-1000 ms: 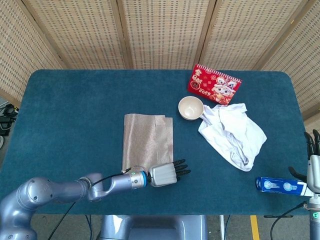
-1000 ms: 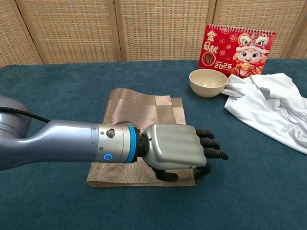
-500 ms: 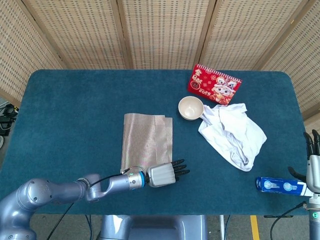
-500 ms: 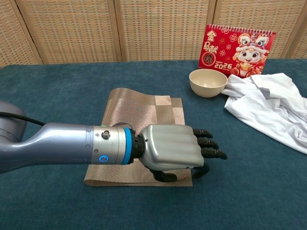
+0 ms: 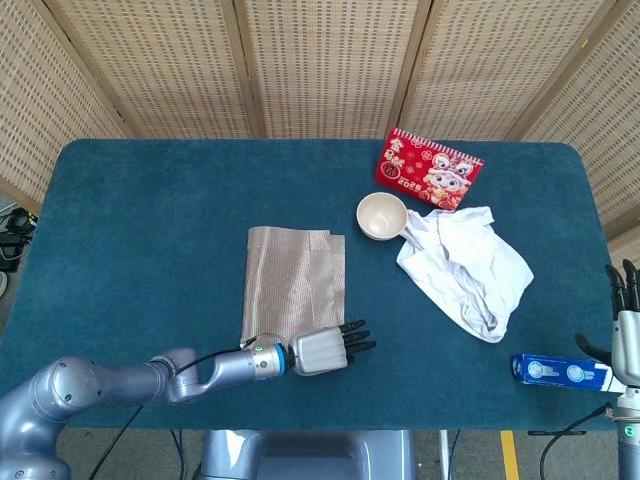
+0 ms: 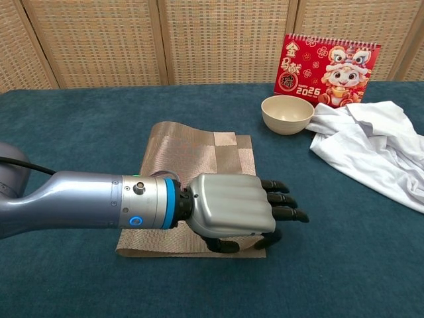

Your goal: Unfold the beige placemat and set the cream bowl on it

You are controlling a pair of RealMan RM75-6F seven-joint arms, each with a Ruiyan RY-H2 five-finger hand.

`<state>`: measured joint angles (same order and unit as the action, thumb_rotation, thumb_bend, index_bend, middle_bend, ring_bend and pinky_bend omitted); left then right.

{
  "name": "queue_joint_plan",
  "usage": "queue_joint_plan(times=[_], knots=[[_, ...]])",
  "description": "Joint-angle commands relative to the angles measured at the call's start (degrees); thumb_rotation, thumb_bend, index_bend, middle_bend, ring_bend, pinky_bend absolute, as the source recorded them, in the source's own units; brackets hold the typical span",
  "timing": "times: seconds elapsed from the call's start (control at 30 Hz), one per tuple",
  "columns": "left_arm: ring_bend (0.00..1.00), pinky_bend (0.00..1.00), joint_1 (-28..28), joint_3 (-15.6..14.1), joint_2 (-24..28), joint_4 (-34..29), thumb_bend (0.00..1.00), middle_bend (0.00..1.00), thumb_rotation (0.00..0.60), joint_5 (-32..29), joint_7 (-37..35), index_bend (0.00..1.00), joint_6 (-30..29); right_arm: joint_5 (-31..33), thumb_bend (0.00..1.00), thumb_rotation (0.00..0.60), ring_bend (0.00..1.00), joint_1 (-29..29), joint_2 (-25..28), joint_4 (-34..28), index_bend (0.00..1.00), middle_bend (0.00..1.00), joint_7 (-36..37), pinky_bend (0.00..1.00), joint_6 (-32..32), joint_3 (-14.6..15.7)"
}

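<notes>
The beige placemat (image 5: 295,283) lies folded on the blue surface (image 5: 150,220), left of the cream bowl (image 5: 381,215) and only a small gap from it. Its long axis runs from the near edge of the surface toward the wicker screen behind. In the chest view the fold bulges along the left side of the placemat (image 6: 192,159), so the free edges appear to lie on the right. The weave looks thin and flexible; it is judged light and liable to slide on the surface rather than open if it is dragged. The best hold is judged to be the upper layer at the near right corner.

The left hand (image 6: 232,207) lies palm down over that near right corner, fingers extended to the right with the thumb curled beneath. Whether the thumb pinches the upper layer cannot be determined.

Right of the placemat, the bowl (image 6: 287,114) stands upright, rim up, and is judged rigid.

The right hand (image 5: 627,325) stands at the far right edge, fingers raised and apart, holding nothing.
</notes>
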<state>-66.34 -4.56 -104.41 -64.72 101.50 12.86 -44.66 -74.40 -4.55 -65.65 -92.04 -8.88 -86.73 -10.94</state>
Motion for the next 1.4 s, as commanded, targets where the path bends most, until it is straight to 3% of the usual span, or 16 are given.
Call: queue_joint_plan(times=[0.03,0.13,0.37,0.53,0.83,1.17,1.4], knots=[[0.00,0.00,0.18,-0.03,-0.13,0.26,0.41,0.00,0.600,-0.21,0.03,0.50,0.01,-0.02,0.00,0.600,0.00,0.01,0.02,-0.01,0.09,0.00,0.07,0.00,-0.03,-0.01],[0.00,0.00,0.29,0.06,-0.33,0.57,0.41,0.00,0.600,-0.39,0.15,0.56,0.01,0.02,0.00,0.600,0.00,0.03,0.12,-0.11,0.09,0.00,0.23,0.00,-0.04,-0.05],[0.00,0.00,0.34,0.20,-0.61,0.66,0.45,0.00,0.600,-0.53,0.27,0.57,-0.07,0.03,0.00,0.600,0.00,0.09,0.24,-0.11,0.09,0.00,0.52,0.00,-0.04,-0.06],[0.00,0.00,0.37,0.32,-0.60,0.65,0.63,0.00,0.600,-0.74,0.28,0.60,-0.02,0.04,0.00,0.600,0.00,0.08,0.29,-0.13,0.09,0.00,0.63,0.00,0.07,-0.01],[0.00,0.00,0.65,0.28,-0.03,0.34,0.81,0.00,0.600,-1.03,0.15,0.66,-0.16,-0.01,0.00,0.600,0.00,0.03,0.31,-0.21,0.09,0.00,0.75,0.00,0.26,0.08],[0.00,0.00,1.22,1.16,1.86,-1.59,0.83,0.00,0.600,-1.39,0.62,0.69,-1.87,-0.25,0.00,0.600,0.00,0.02,0.35,-0.38,0.09,0.00,0.92,0.00,0.25,0.19],[0.00,0.00,3.16,2.81,8.27,-6.81,0.84,0.00,0.600,-2.25,2.35,0.70,-6.20,-1.00,0.00,0.600,0.00,0.12,0.51,-0.90,0.09,0.00,1.11,0.00,-0.07,0.44]])
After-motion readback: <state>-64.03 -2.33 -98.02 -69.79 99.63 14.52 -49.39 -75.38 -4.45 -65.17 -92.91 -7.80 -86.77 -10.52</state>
